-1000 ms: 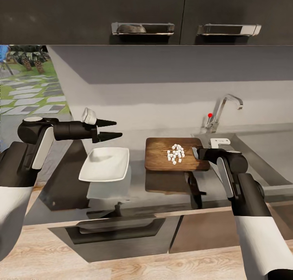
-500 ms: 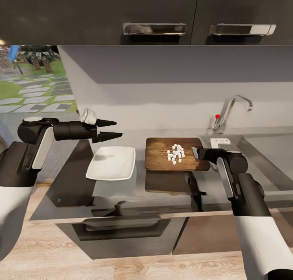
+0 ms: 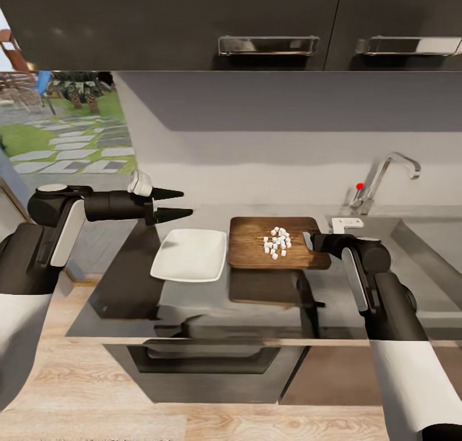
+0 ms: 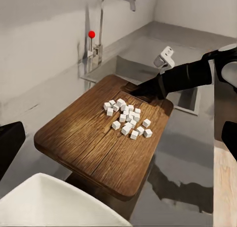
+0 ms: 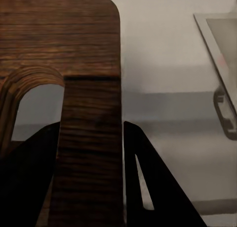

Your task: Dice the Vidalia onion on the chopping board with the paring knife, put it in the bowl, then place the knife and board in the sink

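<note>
Two hands | right hand (image 5: 91,187) clamped on board (image 3: 256,249) handle, sink (image 3: 423,249) cut off | left hand (image 3: 176,204) apart over bowl (image 3: 190,256)

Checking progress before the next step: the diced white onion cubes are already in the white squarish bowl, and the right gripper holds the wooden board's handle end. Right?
Not quite. The head view shows the diced white onion cubes piled on the brown wooden chopping board; the white squarish bowl holds none. The right gripper does hold the board's handle end.

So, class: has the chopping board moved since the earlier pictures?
Yes. The chopping board has shifted left, away from the tap, and is now close beside the bowl.
</note>
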Controlling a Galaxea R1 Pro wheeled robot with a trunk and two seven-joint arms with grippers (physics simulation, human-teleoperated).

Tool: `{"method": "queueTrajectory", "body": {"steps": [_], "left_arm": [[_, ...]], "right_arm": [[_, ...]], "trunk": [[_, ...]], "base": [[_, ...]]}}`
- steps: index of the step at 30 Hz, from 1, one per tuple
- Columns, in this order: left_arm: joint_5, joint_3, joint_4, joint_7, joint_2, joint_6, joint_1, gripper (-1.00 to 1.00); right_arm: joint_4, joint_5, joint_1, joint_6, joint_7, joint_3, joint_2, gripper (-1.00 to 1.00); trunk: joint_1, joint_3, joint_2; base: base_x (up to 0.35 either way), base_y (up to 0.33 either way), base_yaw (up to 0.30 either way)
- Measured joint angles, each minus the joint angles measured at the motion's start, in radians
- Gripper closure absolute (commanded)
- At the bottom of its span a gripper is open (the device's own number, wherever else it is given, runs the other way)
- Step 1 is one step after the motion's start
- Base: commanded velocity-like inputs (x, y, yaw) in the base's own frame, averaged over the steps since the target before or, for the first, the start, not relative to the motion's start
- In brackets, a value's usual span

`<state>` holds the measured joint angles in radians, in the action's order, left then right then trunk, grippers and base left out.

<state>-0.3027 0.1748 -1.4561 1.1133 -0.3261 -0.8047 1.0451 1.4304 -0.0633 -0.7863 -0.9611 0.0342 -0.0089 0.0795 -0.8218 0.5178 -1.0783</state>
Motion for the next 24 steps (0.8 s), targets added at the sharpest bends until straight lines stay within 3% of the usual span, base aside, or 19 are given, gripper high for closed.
{"method": "queueTrajectory", "body": {"steps": [24], "left_arm": [[0.000, 0.000, 0.000, -0.001, 0.000, 0.000, 0.000, -1.00]], "right_arm": [[0.000, 0.000, 0.000, -0.001, 0.000, 0.000, 0.000, 1.00]], "trunk": [[0.000, 0.000, 0.000]], "base": [[0.000, 0.000, 0.145]]}}
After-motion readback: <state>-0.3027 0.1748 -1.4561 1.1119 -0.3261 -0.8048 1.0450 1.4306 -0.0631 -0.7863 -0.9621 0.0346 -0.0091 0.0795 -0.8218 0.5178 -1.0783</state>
